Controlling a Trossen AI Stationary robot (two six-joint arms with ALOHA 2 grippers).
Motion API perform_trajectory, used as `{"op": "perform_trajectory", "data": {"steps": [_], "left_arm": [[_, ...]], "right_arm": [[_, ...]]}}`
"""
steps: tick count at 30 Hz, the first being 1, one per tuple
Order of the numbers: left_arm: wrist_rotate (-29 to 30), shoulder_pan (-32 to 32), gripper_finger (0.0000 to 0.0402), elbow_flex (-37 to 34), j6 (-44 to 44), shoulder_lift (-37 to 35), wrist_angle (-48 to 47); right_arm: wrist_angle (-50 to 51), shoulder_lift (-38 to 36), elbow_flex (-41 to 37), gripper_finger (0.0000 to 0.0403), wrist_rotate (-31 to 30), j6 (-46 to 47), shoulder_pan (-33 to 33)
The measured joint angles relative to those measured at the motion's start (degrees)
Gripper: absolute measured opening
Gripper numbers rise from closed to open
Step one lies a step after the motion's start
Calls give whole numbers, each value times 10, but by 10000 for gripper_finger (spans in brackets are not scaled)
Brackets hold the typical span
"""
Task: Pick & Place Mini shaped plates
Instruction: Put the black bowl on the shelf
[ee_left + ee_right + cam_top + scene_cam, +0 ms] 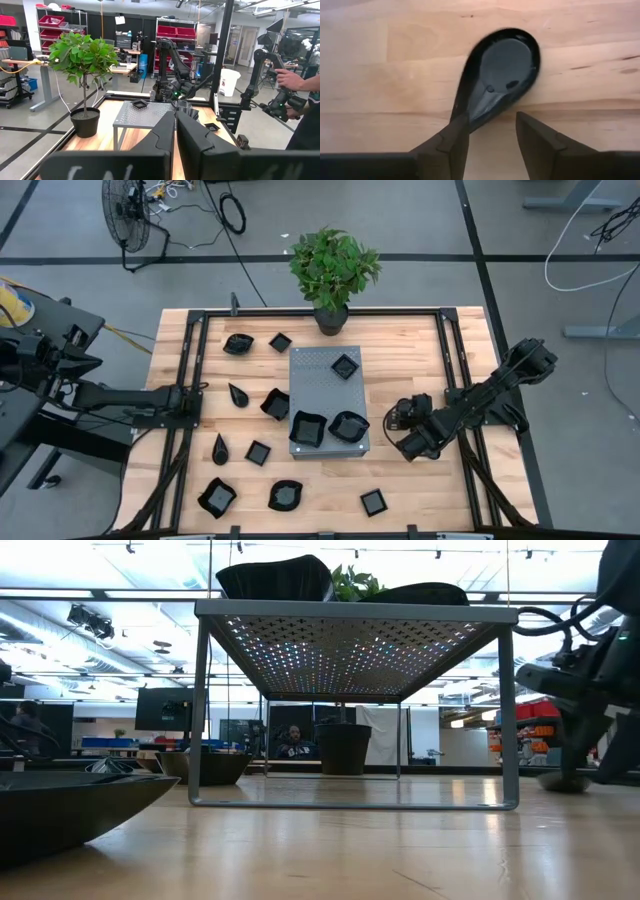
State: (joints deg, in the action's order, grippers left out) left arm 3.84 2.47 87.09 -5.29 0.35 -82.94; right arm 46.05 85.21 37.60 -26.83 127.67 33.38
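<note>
The right gripper [492,131] hangs low over the bare wood of the table [420,480], just beside the grey stand [328,402] on the side away from the left arm. Its fingers [447,142] stand apart and hold nothing. A teardrop plate [497,70] lies flat on the wood just ahead of the fingertips, its narrow tip reaching one finger's inner edge; whether they touch cannot be told.

Toward the stand from that gripper, two plates sit on the near end of the stand's top: a wavy one [348,425] closest to the gripper and a square one [307,428] beyond it. A small square plate [344,366] sits at the far end. More plates lie scattered on the wood past the stand and below it, among them a square plate [373,501] nearest the gripper's side.

The left gripper [188,398] waits at the table's opposite edge, fingers pressed together and empty.
</note>
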Motion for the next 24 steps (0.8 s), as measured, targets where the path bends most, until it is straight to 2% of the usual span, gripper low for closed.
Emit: {"op": "perform_trajectory", "data": {"steps": [8,16,24], "left_arm": [[0,0,23,0,0,0,0],[0,0,23,0,0,0,0],[0,0,23,0,0,0,0]], "right_arm": [[25,0,0,165,3,3,5],[99,-17,30,165,-7,4,4],[91,-22,23,165,-7,4,-29]]}}
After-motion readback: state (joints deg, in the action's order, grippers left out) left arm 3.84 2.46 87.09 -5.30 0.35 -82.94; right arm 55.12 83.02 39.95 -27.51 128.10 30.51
